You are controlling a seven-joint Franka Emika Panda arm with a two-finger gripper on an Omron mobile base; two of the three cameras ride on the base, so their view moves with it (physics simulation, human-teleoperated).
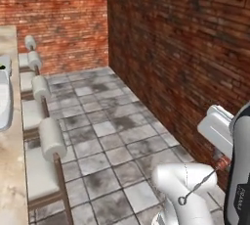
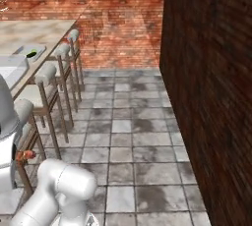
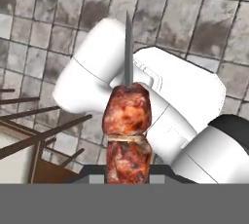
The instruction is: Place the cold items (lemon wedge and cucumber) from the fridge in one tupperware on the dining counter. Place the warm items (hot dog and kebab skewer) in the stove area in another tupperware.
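A row of stools [image 1: 46,136] with pale square seats and thin brown legs stands along the edge of the dining counter [image 1: 10,180], tucked close against its side, and in the right base view the same stools [image 2: 47,80] run back toward the far brick wall. On the beige counter top lies a wide white container [image 2: 11,67], and beyond it a smaller shallow tupperware [image 2: 30,52] with a dark green cucumber [image 2: 31,53] inside it; in the left base view that green piece [image 1: 3,66] shows at the picture's left edge. The gripper [image 3: 127,177] is closed on the kebab skewer [image 3: 127,130]: the hand view shows browned, reddish meat chunks rising straight up from between the finger tips at the bottom, with the thin grey spike pointing away over the floor. In the left base view the skewer [image 1: 205,182] is a thin line slanting down from a reddish chunk beside the arm, well apart from the counter. The floor [image 1: 112,136] is grey mottled stone tile, open between the stools and a dark red brick wall [image 1: 185,48] on the right, with a brighter brick wall [image 2: 118,18] closing the far end.
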